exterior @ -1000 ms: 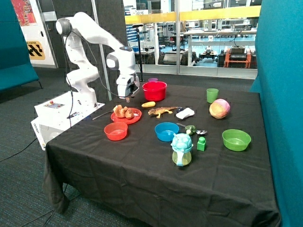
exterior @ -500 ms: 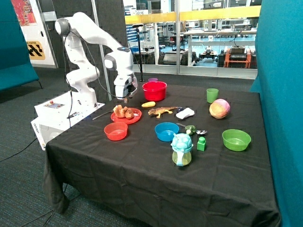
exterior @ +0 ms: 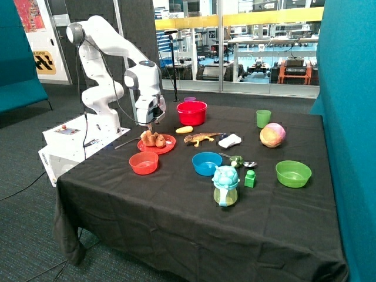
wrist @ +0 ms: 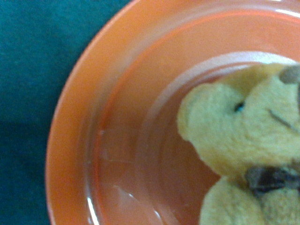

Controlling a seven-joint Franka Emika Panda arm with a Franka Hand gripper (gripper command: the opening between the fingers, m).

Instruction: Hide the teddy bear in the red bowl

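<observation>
My gripper (exterior: 150, 126) hung low over the flat red plate (exterior: 167, 145), just above the teddy bear (exterior: 152, 139), and I could not tell how it was set. The teddy bear lay on that plate near the table (exterior: 176, 205) edge closest to my base, not in the red bowl (exterior: 192, 113), which stood apart from it farther back on the black cloth. From my wrist, the plate's rim (wrist: 70, 122) curved over the dark cloth, and the bear's tan head and dark bow (wrist: 243, 131) filled one side of the view. A small orange-red bowl (exterior: 144, 163) sat just in front of the plate. A toy lizard (exterior: 201, 138) lay beside the plate, with a blue bowl (exterior: 207, 163) in front of it. A green bowl (exterior: 293, 173) stood well apart, near the right side.
</observation>
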